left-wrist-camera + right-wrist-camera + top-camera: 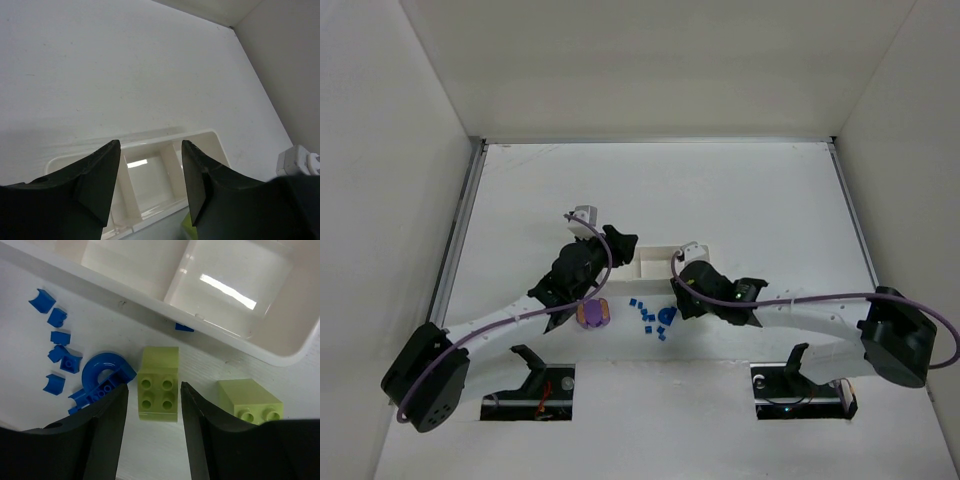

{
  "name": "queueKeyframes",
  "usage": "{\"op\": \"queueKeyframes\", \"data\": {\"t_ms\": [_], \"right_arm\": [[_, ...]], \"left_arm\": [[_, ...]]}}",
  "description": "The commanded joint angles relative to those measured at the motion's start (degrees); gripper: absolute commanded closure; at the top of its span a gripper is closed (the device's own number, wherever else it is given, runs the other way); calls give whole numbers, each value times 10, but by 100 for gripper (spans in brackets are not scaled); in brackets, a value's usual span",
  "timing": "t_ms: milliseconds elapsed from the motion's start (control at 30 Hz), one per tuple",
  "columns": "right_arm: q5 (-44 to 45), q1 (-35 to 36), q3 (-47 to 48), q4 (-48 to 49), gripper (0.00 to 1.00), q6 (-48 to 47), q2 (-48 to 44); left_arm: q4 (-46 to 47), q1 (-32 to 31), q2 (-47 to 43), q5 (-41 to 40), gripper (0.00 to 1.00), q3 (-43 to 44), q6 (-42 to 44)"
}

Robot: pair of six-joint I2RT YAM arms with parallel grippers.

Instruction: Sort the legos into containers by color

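right claw [152, 392] spread | yellow-green brick [159, 372] between fingers [105, 440] | tray [145, 310] just beyond

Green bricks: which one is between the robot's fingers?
The brick showing four studs, beside the blue arch; the other green brick lies outside the fingers.

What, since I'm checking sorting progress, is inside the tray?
Two compartments of the tray, seen from the right wrist, hold no bricks, only glare. The third is cut off there and mostly covered by the left pincer elsewhere.
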Motion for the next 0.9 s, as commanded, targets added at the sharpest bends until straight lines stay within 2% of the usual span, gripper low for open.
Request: {"op": "queueKeyframes", "data": {"t_ms": [0,100,333,433,600,700,867], "right_arm": [[-11,-4,0,38,48,6,17],[-13,-3,5,35,48,6,28],[19,-4,-2,34,59,26,-2],[24,-4,-3,30,72,27,-30],[18,-23,4,32,75,27,-90],[-24,-60,12,83,75,29,-120],[-120,-116,19,215,75,47,-104]], "left_arm": [[47,1,5,23,50,0,-1],[47,4,-8,24,49,-4,-2],[50,-1,-18,24,47,-7,-5],[53,-2,-17,25,45,-7,-5],[53,-2,-26,36,35,-7,-27],[63,-2,-35,68,31,-7,-53],[81,10,-42,130,30,-5,-116]]}}
